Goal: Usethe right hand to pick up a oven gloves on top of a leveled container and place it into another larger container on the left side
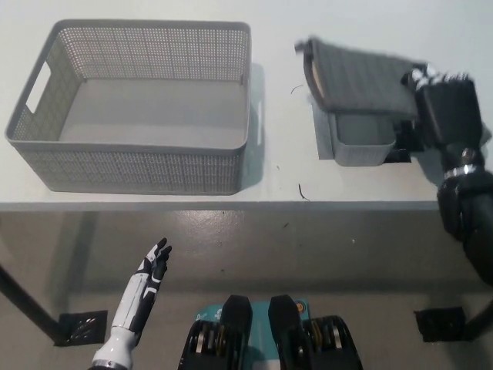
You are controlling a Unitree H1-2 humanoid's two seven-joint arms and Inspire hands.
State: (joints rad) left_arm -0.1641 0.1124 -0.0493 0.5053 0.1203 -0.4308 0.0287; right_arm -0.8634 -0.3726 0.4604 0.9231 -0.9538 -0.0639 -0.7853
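Black right hand grips glove above small container, right of basket; white left hand idle, fingers spread, below basket.

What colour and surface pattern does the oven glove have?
The oven glove is dark grey with quilted ribbed lines, seen in the head view, held by the right hand.

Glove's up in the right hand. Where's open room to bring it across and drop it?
Free: the large basket floor, and the bare table strip between it and the small container. Crowded: far right, where the right hand holds the oven glove. Left hand rests below the table edge.
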